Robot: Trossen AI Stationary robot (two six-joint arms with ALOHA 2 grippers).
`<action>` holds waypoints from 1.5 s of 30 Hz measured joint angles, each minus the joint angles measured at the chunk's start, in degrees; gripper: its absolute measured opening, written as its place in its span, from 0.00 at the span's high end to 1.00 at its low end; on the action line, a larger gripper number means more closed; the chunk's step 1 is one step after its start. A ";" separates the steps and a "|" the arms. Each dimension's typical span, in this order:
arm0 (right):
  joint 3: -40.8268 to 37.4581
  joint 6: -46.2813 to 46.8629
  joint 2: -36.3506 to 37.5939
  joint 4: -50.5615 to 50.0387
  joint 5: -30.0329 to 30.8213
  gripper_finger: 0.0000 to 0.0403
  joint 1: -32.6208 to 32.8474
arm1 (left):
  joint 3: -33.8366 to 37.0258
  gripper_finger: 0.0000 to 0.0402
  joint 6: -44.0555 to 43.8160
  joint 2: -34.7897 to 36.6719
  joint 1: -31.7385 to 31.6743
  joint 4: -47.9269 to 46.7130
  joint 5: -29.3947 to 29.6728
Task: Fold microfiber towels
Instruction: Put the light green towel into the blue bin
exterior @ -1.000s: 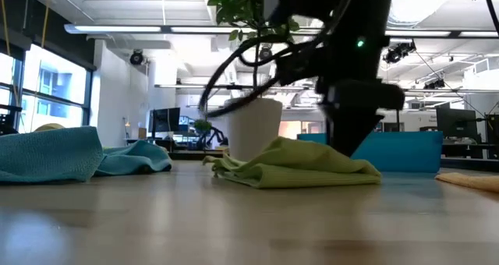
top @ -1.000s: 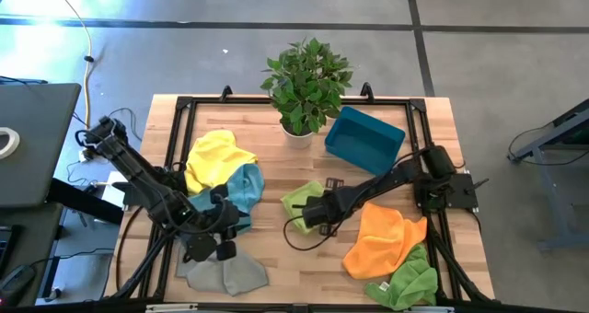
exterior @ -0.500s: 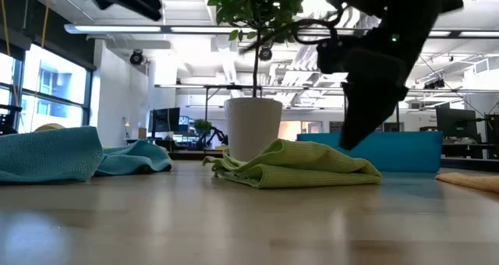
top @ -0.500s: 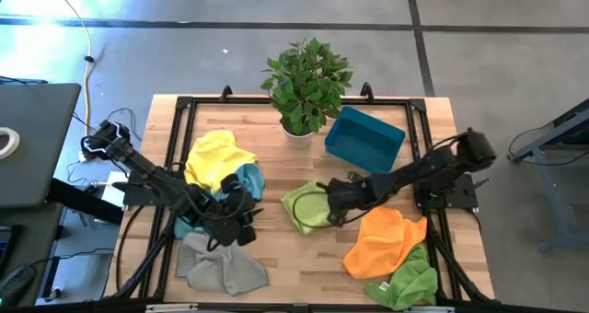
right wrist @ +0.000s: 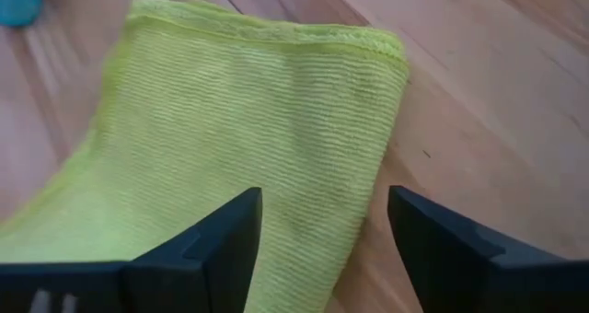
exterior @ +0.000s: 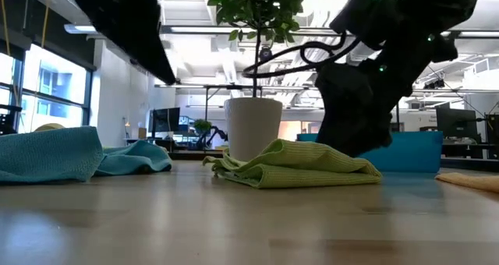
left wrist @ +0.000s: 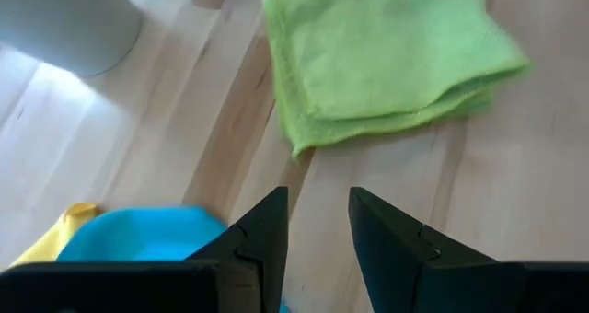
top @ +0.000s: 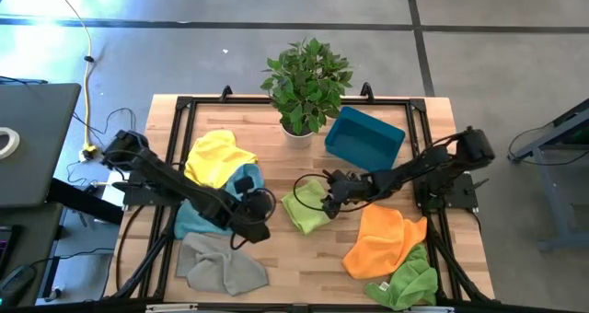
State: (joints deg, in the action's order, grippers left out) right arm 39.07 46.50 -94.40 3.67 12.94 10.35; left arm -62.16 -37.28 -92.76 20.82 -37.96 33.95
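A pale wooden worktop point(top: 285, 258) with a black frame around its edges stands on a grey floor, seen from above. Near the worktop's middle, the right gripper point(top: 329, 191) hangs just over a folded lime-green towel point(top: 306, 205), its two dark fingers point(right wrist: 207, 244) spread wide apart with nothing between them. In the right wrist view the green cloth fills the gap below those fingers, its hemmed edge lying on bare wood. The left gripper point(top: 259, 223) hovers beside the same towel on its other side, fingers point(left wrist: 265, 230) a little apart and holding nothing; the towel lies just ahead of them.

Behind the left gripper, toward the left edge, a light blue towel point(top: 242, 182) overlaps a crumpled yellow towel point(top: 217, 156). A grey towel point(top: 224, 268) lies by the front edge. An orange towel point(top: 382, 239) sits toward the front right corner, touching a second green towel point(top: 406, 278) at that corner. At the back edge stand a potted plant point(top: 306, 83) in a white pot and, just beside it, a teal bin point(top: 364, 140). Nothing lies between either gripper and the lime-green towel.
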 joint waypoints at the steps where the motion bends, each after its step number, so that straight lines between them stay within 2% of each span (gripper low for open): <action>1: 0.22 -0.10 -0.67 0.06 0.23 0.42 -0.07 | -0.10 0.73 0.00 -0.70 -0.30 0.94 -0.27; 10: 0.43 -0.44 -3.09 1.27 0.97 0.45 -0.90 | -0.08 0.73 0.08 -2.37 -0.57 3.28 -0.59; 17: 0.37 -0.26 -3.88 3.90 2.08 0.53 0.17 | -0.08 0.73 3.44 -2.37 -0.55 6.68 -0.76; 21: 0.33 -0.14 -3.96 3.48 3.76 0.62 0.84 | -0.08 0.73 4.02 -2.37 -0.91 6.79 -0.79; 31: 0.28 -0.41 -4.01 3.66 3.62 0.97 1.24 | -0.08 0.73 4.07 -2.35 -0.94 6.63 -0.49; 40: 0.95 -2.86 -3.75 2.58 4.11 0.99 1.17 | -0.08 0.73 4.07 -2.33 -0.96 6.08 -0.30; 43: 3.60 -6.44 -3.24 -1.20 2.47 1.00 0.18 | -0.08 0.73 4.05 -2.31 -0.94 6.06 -0.30; 45: 6.09 -9.31 -2.30 -7.53 2.30 1.00 -0.41 | -0.08 0.73 4.04 -2.29 -0.94 5.96 -0.30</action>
State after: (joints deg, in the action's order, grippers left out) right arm 45.16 37.19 -96.70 -3.85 15.24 9.94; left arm -62.24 -33.23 -95.04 19.88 -32.00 33.65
